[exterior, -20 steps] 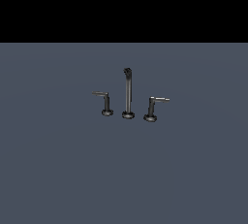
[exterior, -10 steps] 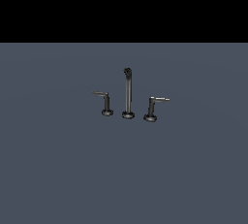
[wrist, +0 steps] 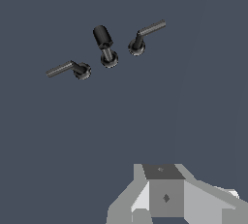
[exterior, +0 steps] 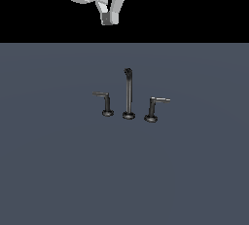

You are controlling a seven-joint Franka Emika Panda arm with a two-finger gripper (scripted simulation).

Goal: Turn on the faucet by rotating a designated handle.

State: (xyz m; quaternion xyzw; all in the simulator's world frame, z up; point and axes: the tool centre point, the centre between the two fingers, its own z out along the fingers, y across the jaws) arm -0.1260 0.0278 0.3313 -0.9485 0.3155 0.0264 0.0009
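Note:
The faucet [exterior: 128, 97] is a small dark three-piece set standing on the grey floor, with a tall thin spout in the middle. The handle [exterior: 155, 107], with its slanted stem and bright lever bar, stands on the exterior view's right of the spout. A duller handle [exterior: 104, 103] stands on the left. My gripper [exterior: 110, 20] hangs high above and in front of the set, closed and holding nothing. The wrist view shows the spout [wrist: 105, 46] from above between two handles; I cannot tell which of them is which. Part of my gripper [wrist: 164, 196] shows at that picture's edge.
A flat dark grey surface [exterior: 58, 170] stretches all around the faucet. Beyond its far edge the background is black. Nothing else stands on the surface.
My gripper has come into the exterior view at the top; it was out of sight before. The faucet and both handles have not moved.

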